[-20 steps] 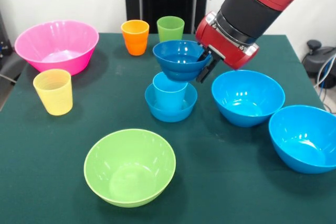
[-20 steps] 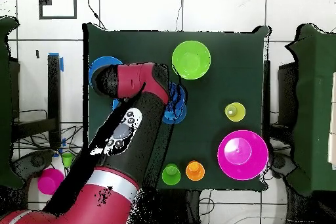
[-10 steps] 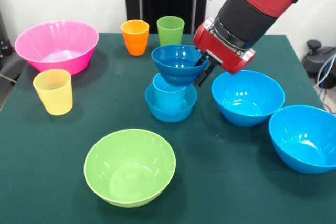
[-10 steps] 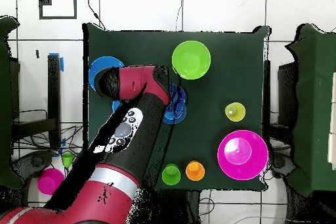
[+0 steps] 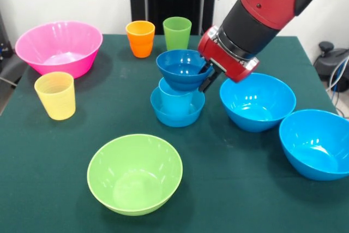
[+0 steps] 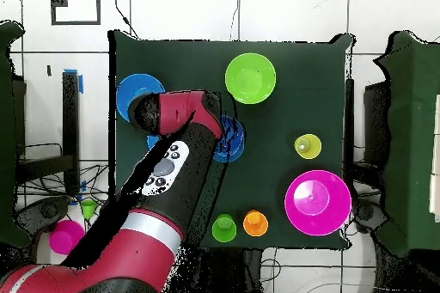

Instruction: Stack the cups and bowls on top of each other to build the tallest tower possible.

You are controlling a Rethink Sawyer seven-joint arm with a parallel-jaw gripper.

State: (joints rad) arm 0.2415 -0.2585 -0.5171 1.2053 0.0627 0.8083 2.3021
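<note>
Front view: end effector (image 5: 206, 76) grips dark blue bowl (image 5: 182, 69), seemingly touching light blue cup (image 5: 175, 100).

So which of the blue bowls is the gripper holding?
The small dark blue bowl, gripped at its rim by the gripper atop the light blue cup; the others rest on the table.

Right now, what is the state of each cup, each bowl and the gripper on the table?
gripper: shut on dark blue bowl's rim.
dark blue bowl: held, upright, on light blue cup.
light blue cup: upright inside small blue bowl.
small blue bowl: upright, holds the cup.
two large blue bowls: upright, empty.
lime green bowl: upright, empty.
pink bowl: upright, empty.
yellow cup, orange cup, green cup: upright, unstacked.
</note>
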